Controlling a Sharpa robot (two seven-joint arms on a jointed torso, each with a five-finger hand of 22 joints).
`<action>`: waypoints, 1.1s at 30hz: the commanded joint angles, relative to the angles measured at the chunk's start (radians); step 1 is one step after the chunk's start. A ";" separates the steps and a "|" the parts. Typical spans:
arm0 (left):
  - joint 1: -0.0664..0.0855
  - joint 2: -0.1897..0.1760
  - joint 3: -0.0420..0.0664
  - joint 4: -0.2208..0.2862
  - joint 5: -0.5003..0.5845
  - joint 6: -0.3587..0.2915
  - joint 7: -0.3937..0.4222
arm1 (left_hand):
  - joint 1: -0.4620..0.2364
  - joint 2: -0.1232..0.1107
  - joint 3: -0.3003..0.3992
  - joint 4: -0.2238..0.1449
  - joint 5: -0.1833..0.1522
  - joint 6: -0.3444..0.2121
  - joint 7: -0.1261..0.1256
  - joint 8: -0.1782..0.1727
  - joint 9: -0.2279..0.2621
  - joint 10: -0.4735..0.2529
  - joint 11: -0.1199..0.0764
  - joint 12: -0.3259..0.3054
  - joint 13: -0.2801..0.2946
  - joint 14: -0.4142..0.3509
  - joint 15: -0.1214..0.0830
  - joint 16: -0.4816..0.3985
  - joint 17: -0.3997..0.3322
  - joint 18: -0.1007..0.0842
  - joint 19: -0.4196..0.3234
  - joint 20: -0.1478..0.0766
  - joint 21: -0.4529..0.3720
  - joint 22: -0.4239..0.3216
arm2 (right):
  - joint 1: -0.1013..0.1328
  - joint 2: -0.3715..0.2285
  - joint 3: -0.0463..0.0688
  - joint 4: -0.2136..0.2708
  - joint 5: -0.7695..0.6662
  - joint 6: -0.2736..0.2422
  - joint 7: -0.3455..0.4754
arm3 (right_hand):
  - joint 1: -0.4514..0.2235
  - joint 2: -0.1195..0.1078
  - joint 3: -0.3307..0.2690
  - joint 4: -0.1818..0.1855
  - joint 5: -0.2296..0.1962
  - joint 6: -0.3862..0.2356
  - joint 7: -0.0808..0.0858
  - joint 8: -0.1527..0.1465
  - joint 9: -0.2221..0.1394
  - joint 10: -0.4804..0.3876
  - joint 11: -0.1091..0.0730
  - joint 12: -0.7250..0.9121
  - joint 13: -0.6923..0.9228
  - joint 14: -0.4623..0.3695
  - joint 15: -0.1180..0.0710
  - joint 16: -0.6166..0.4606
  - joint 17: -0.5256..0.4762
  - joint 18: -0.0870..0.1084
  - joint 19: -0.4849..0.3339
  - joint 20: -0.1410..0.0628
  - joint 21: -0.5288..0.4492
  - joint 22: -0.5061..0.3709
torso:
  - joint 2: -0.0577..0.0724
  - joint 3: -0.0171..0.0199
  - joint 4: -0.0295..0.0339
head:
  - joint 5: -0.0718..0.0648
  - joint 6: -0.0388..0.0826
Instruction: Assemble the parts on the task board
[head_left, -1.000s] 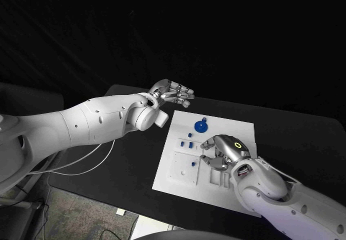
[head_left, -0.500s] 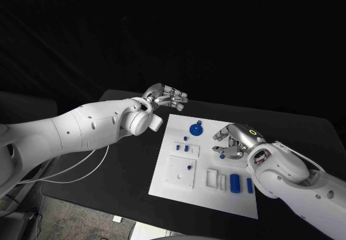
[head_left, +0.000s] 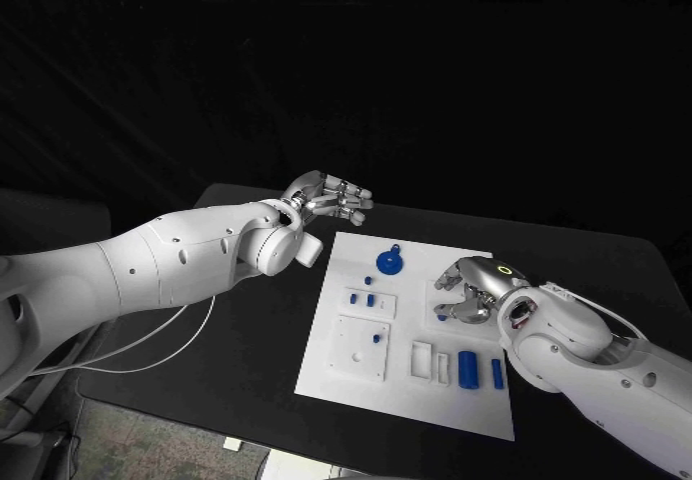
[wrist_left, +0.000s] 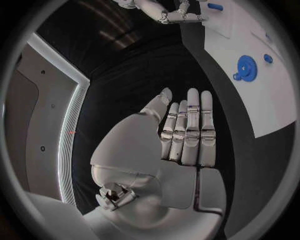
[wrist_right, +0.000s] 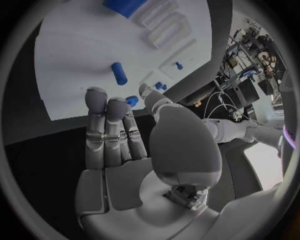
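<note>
The right hand is reaching over the edge of the white task board, its fingers lying straight and close together and its thumb standing apart beside them, with nothing in its grasp. Just beyond the fingertips a small blue cylinder is lying on the board, and a small blue piece is showing between fingers and thumb. Farther out, a larger blue part is sitting beside raised white blocks. Black table is lying under the palm.
</note>
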 joint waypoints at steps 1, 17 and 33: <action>0.001 0.003 0.001 0.002 0.008 0.003 0.014 | 0.003 -0.004 0.002 0.002 0.007 -0.003 0.001 -0.001 0.000 -0.001 0.001 0.000 0.000 -0.002 0.005 -0.005 -0.001 0.020 0.000 0.001 -0.004 -0.001 | 0.000 0.005 -0.002 -0.012 -0.025 0.055 -0.009 | 0.009 0.002 0.020 -0.009 0.000 -0.003 -0.005 -0.005 -0.001 0.006 -0.002 0.004 0.000 -0.004 0.004 0.008 -0.003 0.025 0.046 0.004 0.009 -0.008 | 0.001 -0.0003 -0.0007 | 0.001 -0.001; 0.001 0.004 0.001 -0.002 0.008 0.012 0.008 | 0.000 -0.005 0.004 0.002 0.006 -0.003 0.001 -0.001 0.000 -0.001 0.001 0.000 0.000 -0.002 0.005 -0.005 -0.002 0.020 0.000 0.001 -0.003 -0.001 | 0.000 0.025 -0.022 -0.051 -0.036 0.066 -0.007 | -0.034 0.003 0.174 -0.064 -0.006 0.031 -0.004 -0.005 -0.001 0.051 -0.015 0.002 0.000 -0.002 -0.008 0.005 -0.004 0.010 0.044 -0.009 0.022 -0.027 | 0.000 0.0000 0.0003 | 0.003 -0.006; 0.001 0.004 0.001 -0.004 0.008 0.014 0.006 | -0.002 -0.005 0.003 0.003 0.005 -0.003 0.001 -0.001 0.000 -0.003 0.001 0.000 0.000 -0.001 0.005 -0.005 -0.002 0.020 0.000 0.001 -0.004 -0.002 | 0.000 0.034 -0.040 -0.066 -0.029 0.055 -0.003 | -0.065 0.029 0.274 -0.081 -0.003 0.089 0.000 -0.003 0.001 0.170 -0.046 0.003 0.001 0.000 -0.028 0.003 0.001 -0.015 0.044 -0.030 0.045 -0.018 | 0.000 0.0002 -0.0012 | 0.006 -0.013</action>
